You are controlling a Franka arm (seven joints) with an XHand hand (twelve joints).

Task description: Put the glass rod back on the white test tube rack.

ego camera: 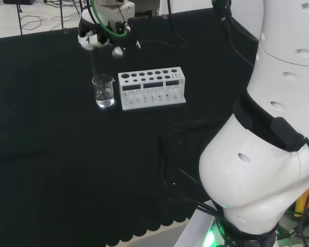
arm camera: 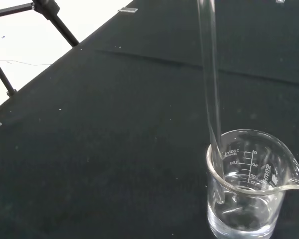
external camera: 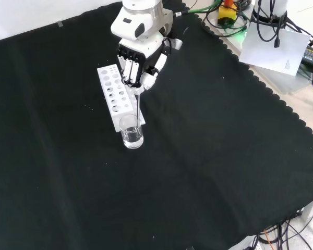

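The hand (external camera: 137,65) hangs above the black cloth (external camera: 214,151) with its fingers curled round the upper end of the glass rod (external camera: 139,112), grasping it. The rod runs down from the fingers, nearly upright, into a clear glass beaker (external camera: 132,132). In the wrist view the rod (arm camera: 211,94) enters the beaker (arm camera: 249,189) at its rim and its lower end sits near the bottom, against the inner wall. The beaker holds a shallow layer of clear liquid (arm camera: 244,209).

Landmark: the white test tube rack (ego camera: 152,88).

- In the head view the beaker (ego camera: 103,91) stands just beside the rack, off its left short end, without touching it.
- In the front view the same beaker stands at the near end of the rack (external camera: 114,94), so that it sits directly before the rack's last row of holes.
- In the head view the hand (ego camera: 104,37) is behind and left of the rack, above the beaker; the rod (ego camera: 94,64) shows as a thin line between them.
- In the front view the hand overlaps the rack's far right portion.
- The rack holes visible in the head view look unoccupied.
- Black cables (ego camera: 183,154) lie on the cloth in front of the rack in the head view, well apart from it, beside the arm's white links (ego camera: 268,149).
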